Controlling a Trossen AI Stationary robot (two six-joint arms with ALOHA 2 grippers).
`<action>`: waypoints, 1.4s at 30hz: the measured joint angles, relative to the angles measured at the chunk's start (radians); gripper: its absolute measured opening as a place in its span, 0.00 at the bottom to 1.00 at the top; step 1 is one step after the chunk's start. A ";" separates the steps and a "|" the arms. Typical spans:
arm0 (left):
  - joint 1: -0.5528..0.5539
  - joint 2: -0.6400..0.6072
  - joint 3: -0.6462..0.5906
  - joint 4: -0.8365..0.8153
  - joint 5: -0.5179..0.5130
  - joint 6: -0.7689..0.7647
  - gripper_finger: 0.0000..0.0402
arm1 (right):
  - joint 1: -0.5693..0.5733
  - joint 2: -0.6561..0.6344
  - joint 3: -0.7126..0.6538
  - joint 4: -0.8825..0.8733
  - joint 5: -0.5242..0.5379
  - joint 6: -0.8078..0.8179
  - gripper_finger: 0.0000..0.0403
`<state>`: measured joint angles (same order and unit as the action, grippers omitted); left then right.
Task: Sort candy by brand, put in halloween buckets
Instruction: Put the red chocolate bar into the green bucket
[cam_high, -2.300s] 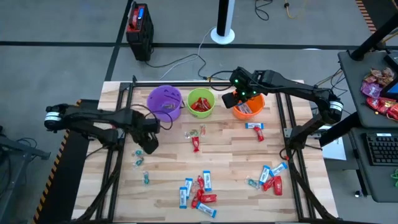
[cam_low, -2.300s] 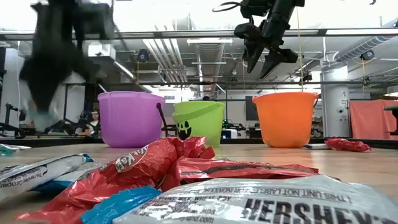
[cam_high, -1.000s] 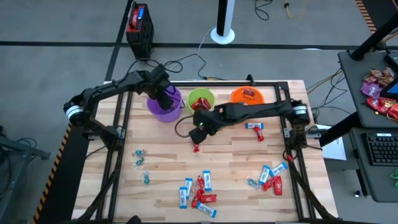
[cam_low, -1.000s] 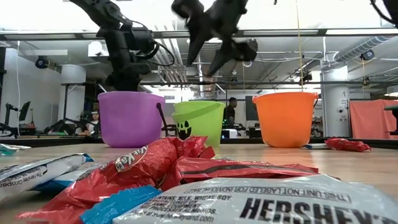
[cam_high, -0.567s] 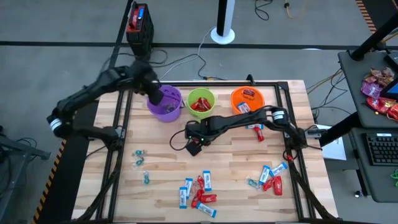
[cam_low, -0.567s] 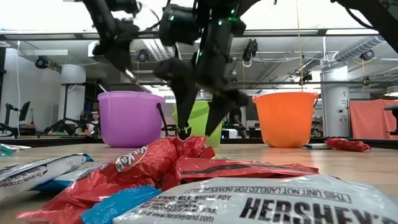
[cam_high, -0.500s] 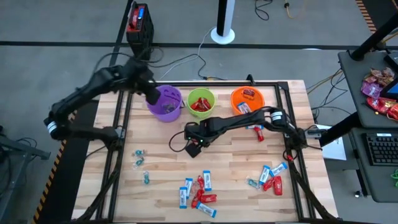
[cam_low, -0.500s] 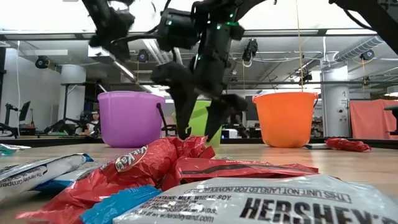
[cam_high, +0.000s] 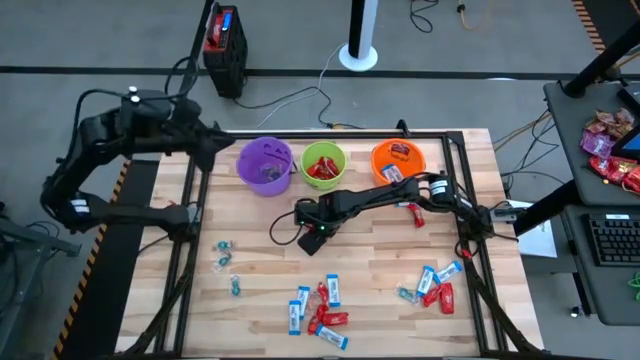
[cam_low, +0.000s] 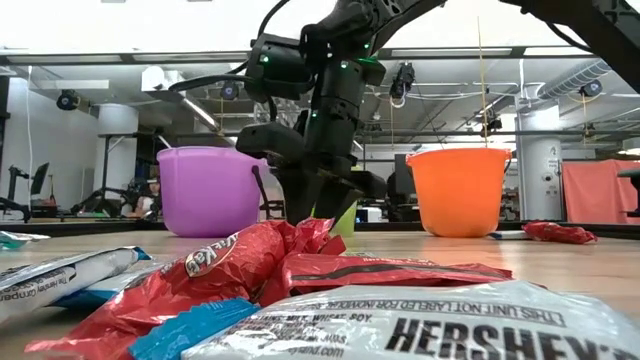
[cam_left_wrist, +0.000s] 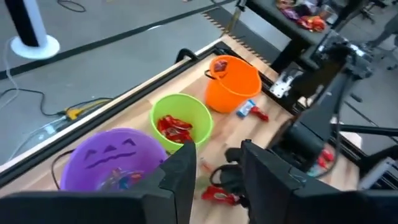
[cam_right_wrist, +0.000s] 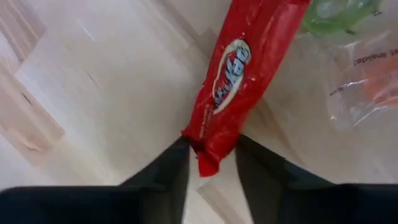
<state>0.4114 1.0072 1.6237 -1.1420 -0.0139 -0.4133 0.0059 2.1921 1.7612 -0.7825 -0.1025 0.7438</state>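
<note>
While the right gripper (cam_right_wrist: 210, 163) is pinched narrowly on the end of the red-wrapped candy bar (cam_right_wrist: 239, 73) mid-table, below the lime green plastic bucket (cam_high: 323, 163), slip-out is risked by that shallow bite. The left gripper (cam_left_wrist: 214, 165) is moving high off the table's far-left corner, fingers part-open, nothing held.

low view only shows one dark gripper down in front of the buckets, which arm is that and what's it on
observer: that is the right gripper. It is down on the table, just on the near side of the green bucket, at the end of a red candy lying flat on the wood.
operator: where's the other arm, can't see it at all
observer: the left gripper is over the table's rear left corner, left of the purple bucket, open with nothing in it.
operator: anything in the green one yet
observer: yes, red wrappers lie in it.
</note>
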 joint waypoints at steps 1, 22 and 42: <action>-0.010 -0.006 -0.002 -0.006 0.000 -0.006 0.27 | 0.000 0.000 0.000 0.000 0.001 -0.009 0.25; -0.437 -0.021 -0.590 -0.153 0.024 -0.451 0.26 | -0.127 -0.364 0.203 -0.188 0.005 -0.234 0.02; -0.571 -0.092 -0.684 -0.091 -0.040 -0.704 0.26 | 0.015 -0.372 -0.381 0.057 -0.019 -0.038 0.48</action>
<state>-0.1593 0.9157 0.9401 -1.2325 -0.0543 -1.1174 0.0204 1.8206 1.3805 -0.7252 -0.1220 0.7055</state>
